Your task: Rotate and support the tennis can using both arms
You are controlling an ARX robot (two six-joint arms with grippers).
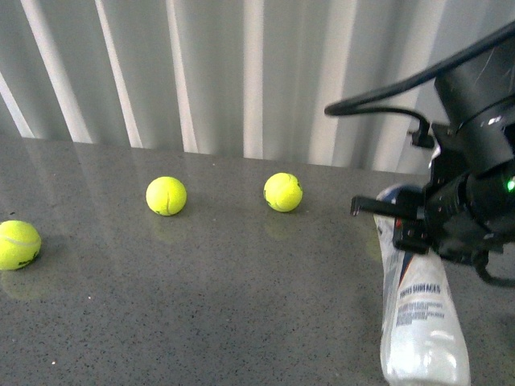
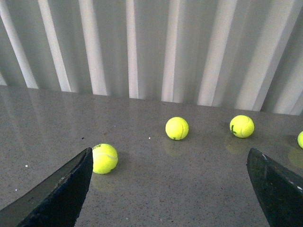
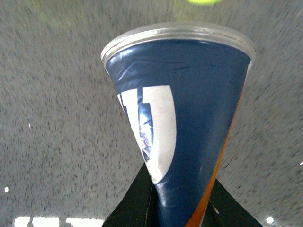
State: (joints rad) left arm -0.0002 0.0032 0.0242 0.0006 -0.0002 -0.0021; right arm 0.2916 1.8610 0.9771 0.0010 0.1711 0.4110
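One tennis can (image 1: 423, 322) on grey table (image 1: 241, 305), R gripper (image 1: 394, 222) clamped round it, L gripper (image 2: 169, 158) fingers wide apart

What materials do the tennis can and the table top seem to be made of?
The tennis can: probably plastic, glossy; its bare end looks opaque white, with a printed label. The table top: grey speckled stone or laminate, polished; the balls reflect in it.

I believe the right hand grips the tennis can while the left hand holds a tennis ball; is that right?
Not quite: the left hand holds nothing; the left wrist view shows it open, the tennis balls lying on the table beyond. The right hand does grip the tennis can.
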